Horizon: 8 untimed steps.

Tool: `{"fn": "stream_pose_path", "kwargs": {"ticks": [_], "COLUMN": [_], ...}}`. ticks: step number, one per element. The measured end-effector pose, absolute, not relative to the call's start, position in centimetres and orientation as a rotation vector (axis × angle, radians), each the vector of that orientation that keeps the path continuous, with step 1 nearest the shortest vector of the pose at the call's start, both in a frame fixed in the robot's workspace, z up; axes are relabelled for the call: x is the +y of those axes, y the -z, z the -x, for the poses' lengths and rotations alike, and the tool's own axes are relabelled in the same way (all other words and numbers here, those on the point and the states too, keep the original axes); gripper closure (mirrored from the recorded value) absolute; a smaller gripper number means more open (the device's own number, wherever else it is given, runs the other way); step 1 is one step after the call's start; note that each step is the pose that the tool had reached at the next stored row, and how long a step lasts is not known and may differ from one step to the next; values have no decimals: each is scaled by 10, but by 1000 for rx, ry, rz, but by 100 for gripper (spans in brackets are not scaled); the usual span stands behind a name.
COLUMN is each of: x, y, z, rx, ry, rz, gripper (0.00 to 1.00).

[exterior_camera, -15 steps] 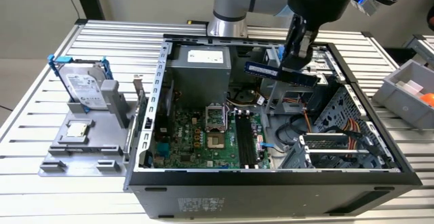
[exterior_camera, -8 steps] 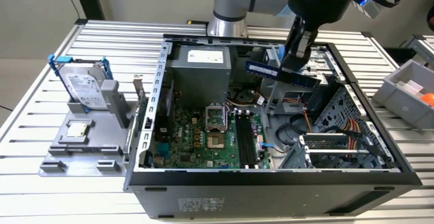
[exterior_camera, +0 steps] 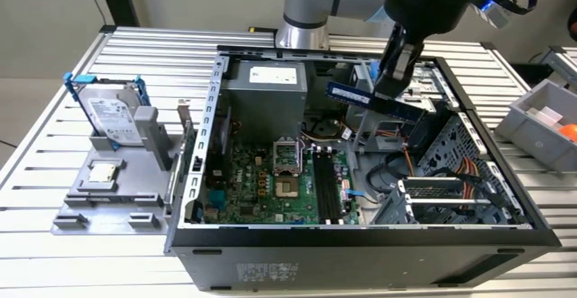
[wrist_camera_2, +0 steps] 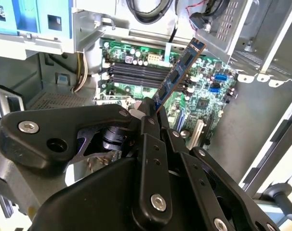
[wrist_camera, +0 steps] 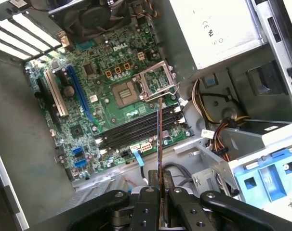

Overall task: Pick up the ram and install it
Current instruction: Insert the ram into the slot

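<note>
I see a slatted table [exterior_camera: 36,149] carrying an open case [exterior_camera: 361,261]. Under my pincer [exterior_camera: 390,90] sit the motherboard [exterior_camera: 261,183] and its dark slots [wrist_camera: 136,131], with a cage [exterior_camera: 464,146] just beside. The pincer is clenched on the ram [exterior_camera: 353,95], a thin blue stick with dark chips, held tilted above the board.

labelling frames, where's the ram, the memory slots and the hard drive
ram [wrist_camera_2: 177,72], second wrist view, mid-length of the blue board
memory slots [wrist_camera: 136,129], first wrist view, middle of the dark slots
hard drive [exterior_camera: 113,117], exterior view, its silver face
</note>
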State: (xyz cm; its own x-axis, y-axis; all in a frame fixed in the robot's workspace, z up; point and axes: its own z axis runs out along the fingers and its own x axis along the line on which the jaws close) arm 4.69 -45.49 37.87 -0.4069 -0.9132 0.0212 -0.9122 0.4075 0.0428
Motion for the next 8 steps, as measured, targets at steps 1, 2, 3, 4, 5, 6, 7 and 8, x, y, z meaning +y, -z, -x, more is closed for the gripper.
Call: {"fn": "stream_pose_path", "kwargs": {"ticks": [1,2,3,4,5,6,7,8], "x": [-455,-456,-456,-456,-457,-457,-458,-458], "y": [-379,-379,-379,-379,-379,-379,-379,-379], "z": [-47,-47,-47,-47,-47,-47,-47,-47], "rx": [-2607,-2614,-2621,-2627,-2634,-2641,-2647,-2653], "ry": [38,39,39,39,39,40,40,40], "rz": [-1678,-1667,-1657,-1646,-1635,-1625,-1614,-1604], "gripper": [100,100,100,100,100,100,100,100]}}
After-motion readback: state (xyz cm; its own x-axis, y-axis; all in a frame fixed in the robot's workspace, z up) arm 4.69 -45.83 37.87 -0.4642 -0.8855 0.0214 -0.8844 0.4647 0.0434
